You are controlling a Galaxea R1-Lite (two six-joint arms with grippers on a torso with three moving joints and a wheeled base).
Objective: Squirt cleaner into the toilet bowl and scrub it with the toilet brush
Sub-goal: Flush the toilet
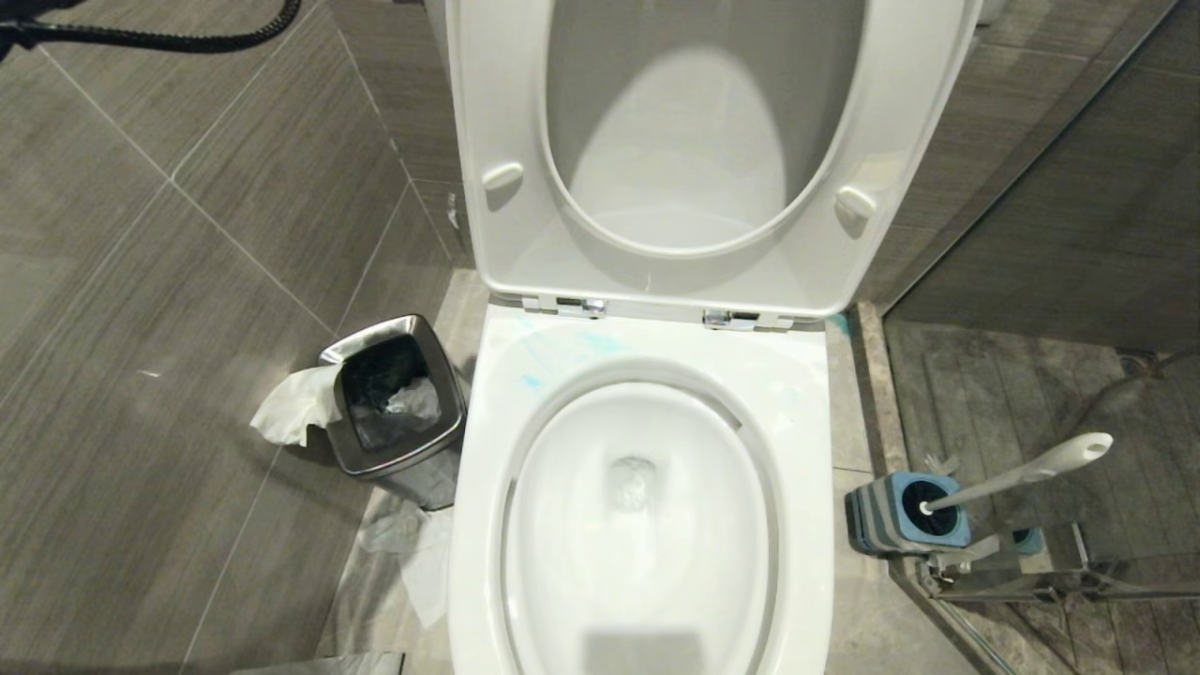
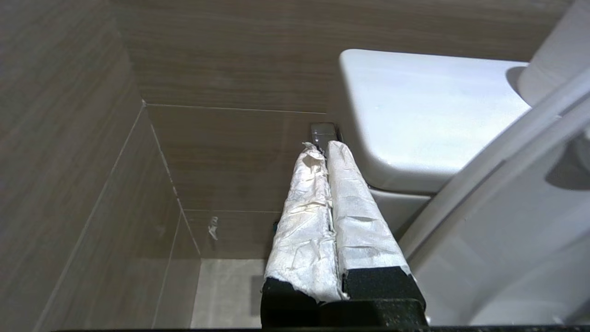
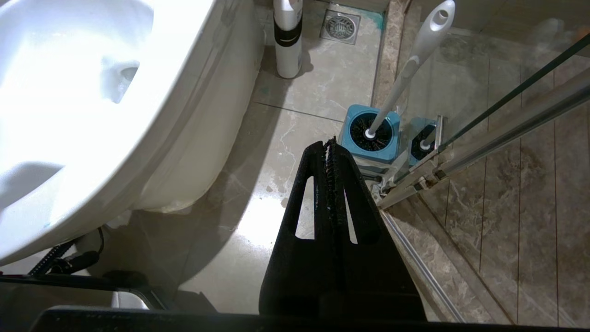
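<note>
The white toilet bowl [image 1: 808, 469] fills the middle of the head view, seat and lid raised against the cistern. Thin turquoise smears of cleaner [image 1: 532, 381] mark its back left rim. The toilet brush [image 1: 1017, 473] stands in a blue-and-grey holder [image 1: 905, 525] on the floor to the right, handle leaning right. Neither gripper shows in the head view. My left gripper [image 2: 324, 146], wrapped in white cloth, is shut and empty beside the cistern [image 2: 428, 115], pointing at the wall. My right gripper [image 3: 329, 144] is shut and empty above the floor, just short of the brush [image 3: 410, 64].
A steel bin [image 1: 394, 394] with tissue hanging out stands left of the toilet, with plastic on the floor by it. A white bottle [image 3: 288, 37] with a black band stands near a floor drain [image 3: 341, 25]. A glass shower door and its metal rail [image 3: 484, 138] stand right of the holder.
</note>
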